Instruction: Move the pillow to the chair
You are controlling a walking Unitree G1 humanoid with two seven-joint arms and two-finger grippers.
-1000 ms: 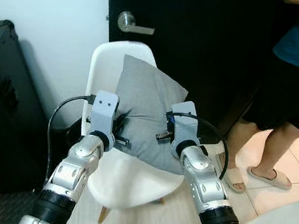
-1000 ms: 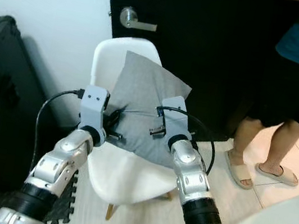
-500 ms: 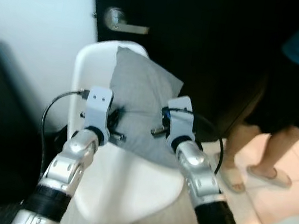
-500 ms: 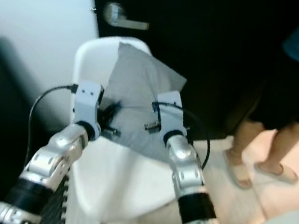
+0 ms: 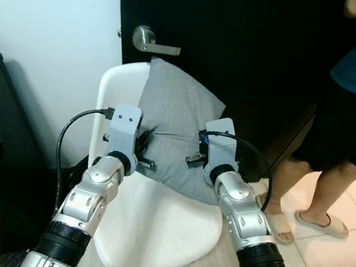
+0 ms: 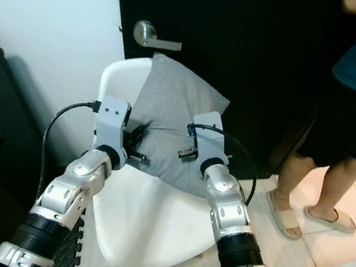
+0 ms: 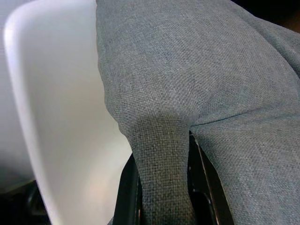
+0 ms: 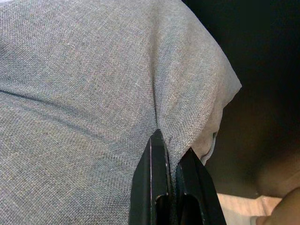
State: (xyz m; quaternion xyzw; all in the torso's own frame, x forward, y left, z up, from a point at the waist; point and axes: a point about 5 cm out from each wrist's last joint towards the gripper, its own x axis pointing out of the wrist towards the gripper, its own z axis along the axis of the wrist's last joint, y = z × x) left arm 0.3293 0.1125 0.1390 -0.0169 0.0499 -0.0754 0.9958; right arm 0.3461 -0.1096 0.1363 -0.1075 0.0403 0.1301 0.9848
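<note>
Pillow [image 5: 177,132] shifted on chair [image 5: 157,228]; both grippers still pinching

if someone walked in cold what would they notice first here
The grey pillow stands propped against the back of the white chair, pinched on each side by the left tool and the right tool. Behind the chair is a dark door with a silver handle, and a person in sandals stands to the robot's right.
</note>
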